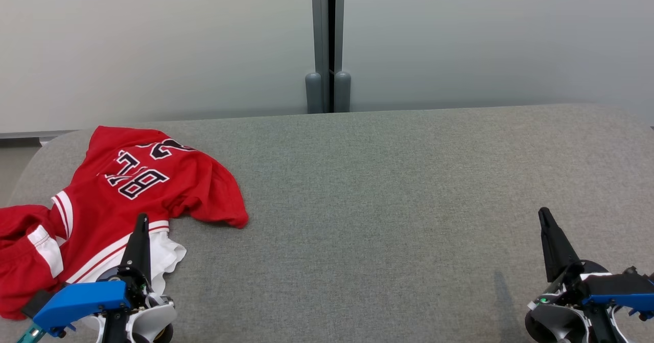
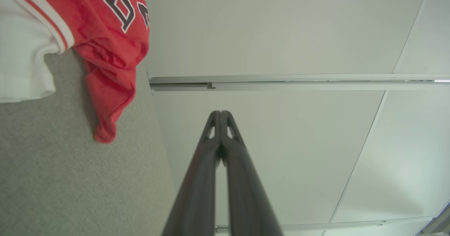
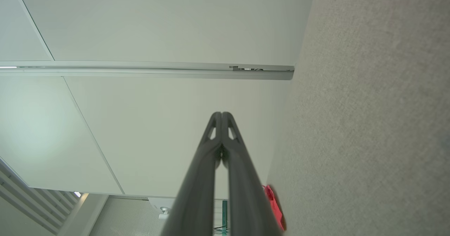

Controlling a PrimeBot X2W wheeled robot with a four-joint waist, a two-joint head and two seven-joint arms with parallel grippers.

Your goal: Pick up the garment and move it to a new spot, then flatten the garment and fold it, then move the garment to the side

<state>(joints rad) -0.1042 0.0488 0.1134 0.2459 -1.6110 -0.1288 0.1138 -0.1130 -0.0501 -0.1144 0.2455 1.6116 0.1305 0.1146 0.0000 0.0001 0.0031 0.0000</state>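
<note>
We see the red garment (image 1: 127, 189) lying crumpled at the near left of the grey worktop (image 1: 388, 205). Its black and white lettering faces up, a white-trimmed hem is turned toward us, and one sleeve trails off to the right. Part of it bunches at the left edge of the worktop.

The left gripper (image 1: 142, 217) sits at the near left, its blue-cased wrist low and its long dark fingers pointing away from us toward the far wall (image 1: 153, 41). Its jaws are pressed together with nothing between them. In the head view the fingers overlap the garment's white hem, but we cannot tell whether they touch the cloth. In the left wrist view the fingers are seen against the wall, with the garment off to one side.

The right gripper (image 1: 543, 213) sits at the near right over bare worktop, well apart from the garment. It points the same way, leaning slightly left, and its jaws are also together and empty
</note>
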